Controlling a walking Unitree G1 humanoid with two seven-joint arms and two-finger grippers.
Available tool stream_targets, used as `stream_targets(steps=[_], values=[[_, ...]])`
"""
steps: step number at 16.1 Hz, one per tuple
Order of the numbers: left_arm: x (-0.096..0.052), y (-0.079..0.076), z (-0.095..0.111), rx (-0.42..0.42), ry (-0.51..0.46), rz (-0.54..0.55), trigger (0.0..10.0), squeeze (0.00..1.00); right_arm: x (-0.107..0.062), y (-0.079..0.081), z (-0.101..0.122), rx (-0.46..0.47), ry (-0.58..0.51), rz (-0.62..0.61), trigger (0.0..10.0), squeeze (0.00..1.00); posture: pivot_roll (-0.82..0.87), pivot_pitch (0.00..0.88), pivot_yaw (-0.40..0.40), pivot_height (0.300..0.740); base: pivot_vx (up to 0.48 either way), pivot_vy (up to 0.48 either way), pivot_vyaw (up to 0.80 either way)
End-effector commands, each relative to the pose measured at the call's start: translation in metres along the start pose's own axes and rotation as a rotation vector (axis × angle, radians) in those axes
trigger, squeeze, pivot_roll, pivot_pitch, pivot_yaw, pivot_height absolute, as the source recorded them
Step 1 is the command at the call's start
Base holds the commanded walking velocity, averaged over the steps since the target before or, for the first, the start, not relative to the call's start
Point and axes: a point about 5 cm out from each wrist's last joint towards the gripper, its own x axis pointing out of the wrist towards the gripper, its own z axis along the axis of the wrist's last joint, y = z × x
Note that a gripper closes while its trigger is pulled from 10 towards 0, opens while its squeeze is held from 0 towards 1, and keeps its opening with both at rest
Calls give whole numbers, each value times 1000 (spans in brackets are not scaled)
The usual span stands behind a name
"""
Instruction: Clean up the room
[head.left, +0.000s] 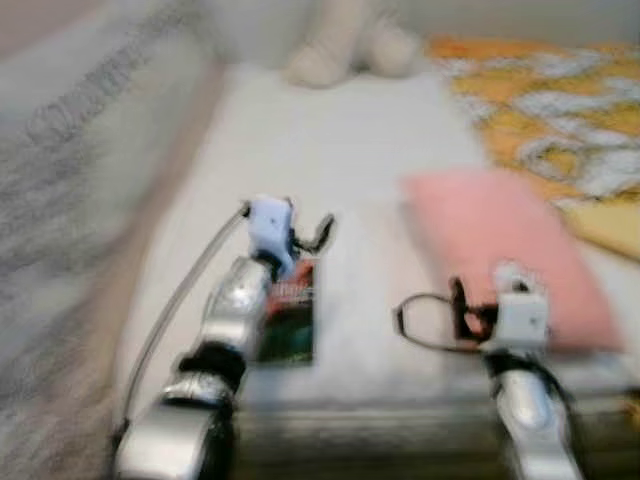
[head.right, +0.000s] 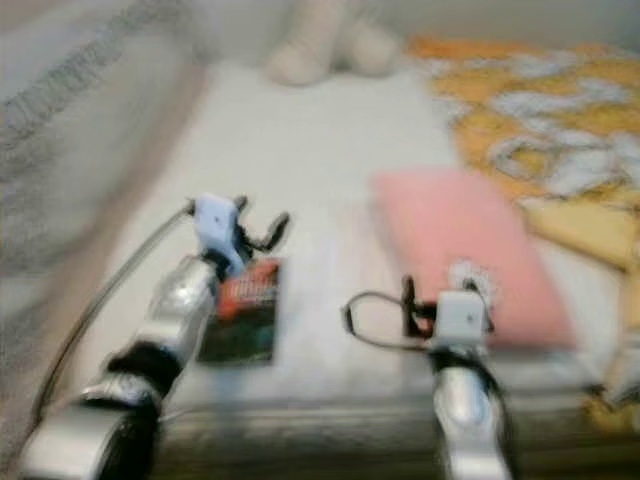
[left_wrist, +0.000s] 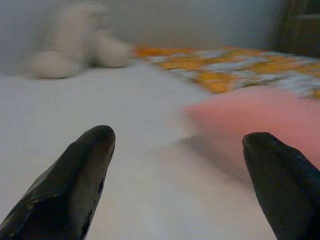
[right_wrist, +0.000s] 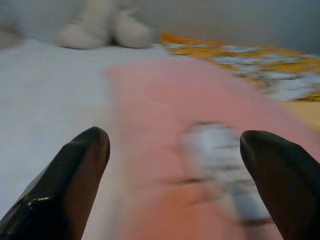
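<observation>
A dark booklet with red lettering (head.left: 290, 312) lies flat on the white bed sheet (head.left: 320, 140), partly under my left arm (head.left: 235, 310). To its right rests a pink pillow (head.left: 500, 240) with a small white-and-blue printed design on its near end. My left gripper (left_wrist: 177, 142) is open above the bare sheet, beside the pillow's left edge. My right gripper (right_wrist: 175, 142) is open over the near end of the pillow, facing the small design. Nothing sits between either pair of fingers. All views are blurred.
A cream plush toy (head.left: 350, 45) sits at the far end of the bed. An orange and white patterned blanket (head.left: 560, 110) covers the right side. A grey striped surface (head.left: 70, 170) runs along the left. The bed's front edge (head.left: 380, 410) is near my arms.
</observation>
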Motion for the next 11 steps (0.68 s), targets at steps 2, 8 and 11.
stream_targets(steps=[2, 8, 11], values=[[-10, 18, 2, -26, -28, 115, 10000, 1000, 9, 8, 17, -2, -65, 34, 10000, 0, -61, 0, 54, 732, 454, 0, 0], [-14, -6, 2, -134, -51, 151, 10000, 929, 26, 5, 53, -1, -184, 79, 10000, 0, -46, 0, 39, 732, 305, 0, 221], [-18, -2, 8, -106, -58, 147, 10000, 0, 20, 9, 43, 19, -139, 80, 10000, 0, -42, 0, 37, 732, 0, -320, 190]])
